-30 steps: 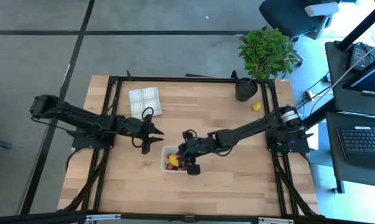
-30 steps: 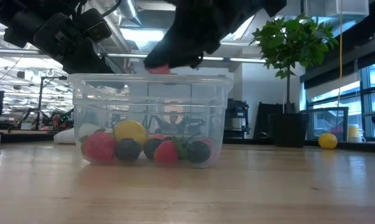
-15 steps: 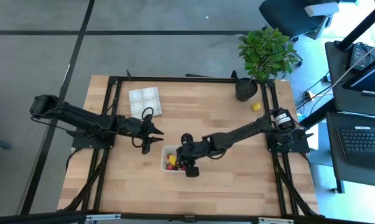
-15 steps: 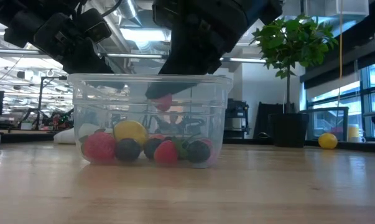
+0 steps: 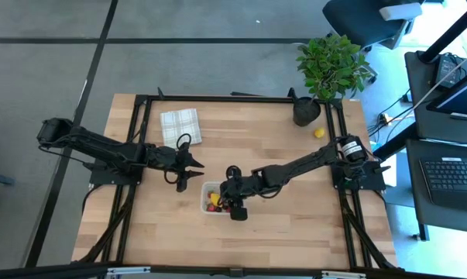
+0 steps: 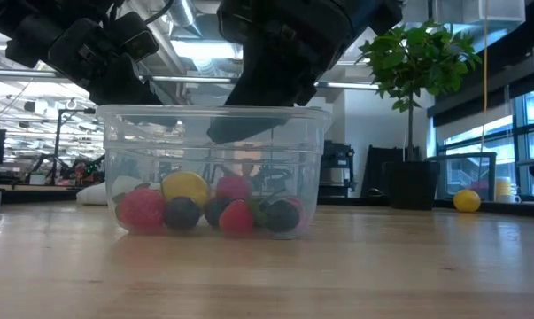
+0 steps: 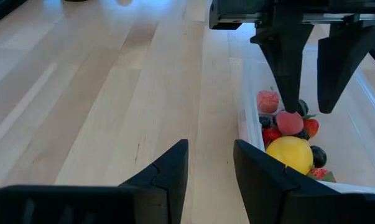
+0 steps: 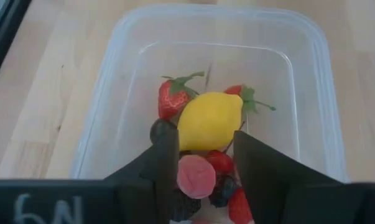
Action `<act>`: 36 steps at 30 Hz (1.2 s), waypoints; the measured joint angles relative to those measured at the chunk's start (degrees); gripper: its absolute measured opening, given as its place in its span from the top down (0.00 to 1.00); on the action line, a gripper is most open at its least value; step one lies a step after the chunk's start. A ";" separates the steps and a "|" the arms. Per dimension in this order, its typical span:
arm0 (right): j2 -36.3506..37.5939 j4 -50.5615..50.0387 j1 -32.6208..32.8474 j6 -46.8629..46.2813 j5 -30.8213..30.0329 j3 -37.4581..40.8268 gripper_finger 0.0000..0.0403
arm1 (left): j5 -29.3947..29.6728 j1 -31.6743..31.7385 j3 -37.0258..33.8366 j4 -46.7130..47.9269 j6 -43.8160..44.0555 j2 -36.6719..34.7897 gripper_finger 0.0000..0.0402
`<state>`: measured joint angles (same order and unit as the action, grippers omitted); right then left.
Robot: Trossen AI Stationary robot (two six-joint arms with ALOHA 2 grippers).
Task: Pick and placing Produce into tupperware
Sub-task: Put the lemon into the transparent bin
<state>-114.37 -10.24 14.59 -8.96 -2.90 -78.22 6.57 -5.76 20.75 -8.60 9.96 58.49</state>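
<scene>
A: From above, where is everything?
B: The tub (image 5: pixel 214 199) sits near the middle of the tabletop (image 5: pixel 279 225), fruit (image 5: pixel 215 202) inside. The right gripper (image 5: pixel 235 208) hangs over its right part. The left gripper (image 5: pixel 183 180) waits just left and far of the tub. A cloth (image 5: pixel 180 126) lies far left, a plant (image 5: pixel 331 65) at the far right corner, a lemon (image 5: pixel 319 132) beside its pot.

A: And at table height?
B: The tub (image 6: pixel 213 168) holds a lemon, red and dark berries and a pink piece (image 6: pixel 234 187) on top of the heap. The right gripper (image 6: pixel 249 129) dips inside the rim, holding nothing.

A: Left wrist?
B: Left jaws stand narrowly parted, empty, above bare wood. Beyond, the right jaws are spread, the pink piece (image 7: pixel 289 122) lying at their tips.

A: Right wrist?
B: Its jaws are apart, with the pink piece (image 8: pixel 196 177) loose between them, next to the lemon (image 8: pixel 210 121) and strawberries (image 8: pixel 173 99).
</scene>
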 joint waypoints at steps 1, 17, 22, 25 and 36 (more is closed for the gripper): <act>0.00 0.02 0.00 0.05 0.00 0.00 0.61 | 0.00 0.00 0.00 0.00 0.00 0.00 0.70; -0.02 -14.91 -0.46 -7.67 0.02 -10.95 0.48 | 0.00 0.00 0.00 0.00 0.22 -0.01 0.70; 0.00 -19.92 -0.55 -11.21 0.02 -15.36 0.48 | 0.00 0.00 0.00 0.00 0.22 0.01 0.70; 0.02 -18.77 -0.35 -16.94 0.11 -15.89 0.48 | 0.00 0.00 0.00 0.00 0.22 -0.01 0.70; 0.04 -21.31 -1.54 -27.19 -5.03 -15.93 0.48 | 0.00 0.00 0.00 0.00 0.22 -0.01 0.70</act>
<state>-114.33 -31.55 13.05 -36.15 -7.92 -94.15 6.57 -5.76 20.75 -8.60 10.17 58.48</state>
